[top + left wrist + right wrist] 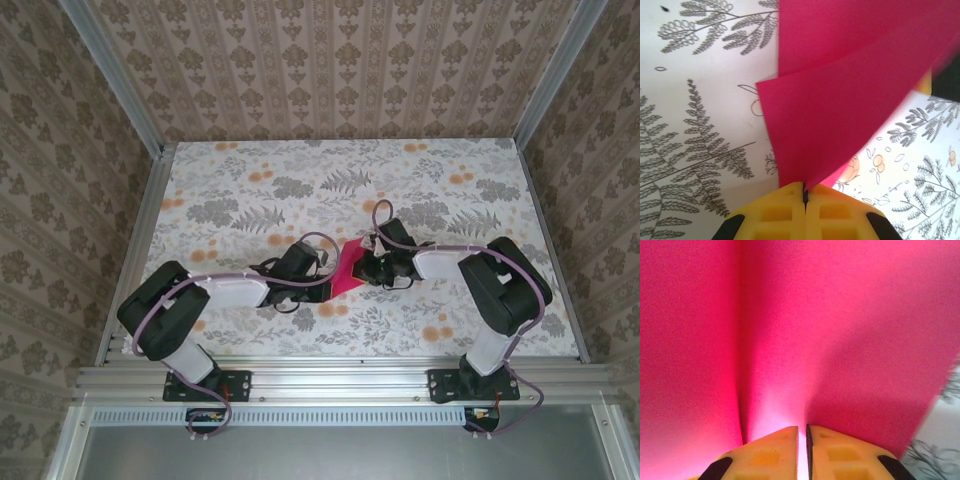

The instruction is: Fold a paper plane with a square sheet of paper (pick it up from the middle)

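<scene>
Inspecting remotely, I find the left gripper (804, 189) pinched tight on an edge of the square sheet of paper (840, 115), which sits mid-way across the table (250, 190) between both arms. The right gripper (801, 430) stands narrow against it; I cannot tell whether it grips.

I'm looking into a robot test cell here, a lab rig rather than anyone's home. Bare aluminium framing (340, 372) runs along the near edge of the tabletop (240, 330) and up its far corners. The left arm (165, 310) and right arm (500, 285) are bolted to that rail side by side, purple cables (230, 277) looping along them. The damask-papered walls (340, 70) are flat panels boxing in the floral-print tabletop on three sides.
</scene>
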`<action>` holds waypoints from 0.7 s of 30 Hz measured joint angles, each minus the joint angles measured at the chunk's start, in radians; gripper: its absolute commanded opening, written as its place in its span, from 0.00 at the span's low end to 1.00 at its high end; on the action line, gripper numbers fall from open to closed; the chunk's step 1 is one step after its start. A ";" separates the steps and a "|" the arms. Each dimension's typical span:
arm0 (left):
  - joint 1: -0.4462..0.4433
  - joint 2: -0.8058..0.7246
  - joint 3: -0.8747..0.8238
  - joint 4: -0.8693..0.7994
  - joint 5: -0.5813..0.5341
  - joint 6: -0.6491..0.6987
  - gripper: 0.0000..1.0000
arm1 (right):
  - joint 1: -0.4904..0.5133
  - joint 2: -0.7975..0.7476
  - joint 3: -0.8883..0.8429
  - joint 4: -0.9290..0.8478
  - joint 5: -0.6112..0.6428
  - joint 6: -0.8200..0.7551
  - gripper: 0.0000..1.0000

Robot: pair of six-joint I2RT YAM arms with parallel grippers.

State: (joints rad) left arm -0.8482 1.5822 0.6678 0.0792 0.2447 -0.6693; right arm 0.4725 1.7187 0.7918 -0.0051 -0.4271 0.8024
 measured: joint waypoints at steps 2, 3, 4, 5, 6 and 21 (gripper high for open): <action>0.001 -0.003 0.000 -0.003 0.014 0.016 0.00 | -0.009 -0.016 0.028 -0.056 0.005 -0.039 0.17; 0.003 -0.003 0.000 -0.005 0.022 0.023 0.00 | -0.013 -0.025 0.047 -0.084 0.005 -0.058 0.17; 0.006 -0.003 0.000 -0.008 0.027 0.030 0.00 | -0.015 -0.032 0.061 -0.100 0.005 -0.072 0.16; 0.007 -0.003 0.000 -0.012 0.033 0.036 0.00 | -0.016 -0.039 0.071 -0.107 0.001 -0.081 0.16; 0.011 -0.003 0.000 -0.015 0.038 0.040 0.00 | -0.016 -0.048 0.076 -0.108 -0.008 -0.088 0.16; 0.031 0.008 0.000 -0.002 0.088 0.034 0.00 | 0.044 -0.093 0.056 -0.053 -0.106 -0.040 0.13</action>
State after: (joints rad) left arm -0.8177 1.5906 0.6678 0.0769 0.3328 -0.6350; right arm 0.5163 1.6253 0.8474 -0.0582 -0.5335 0.7620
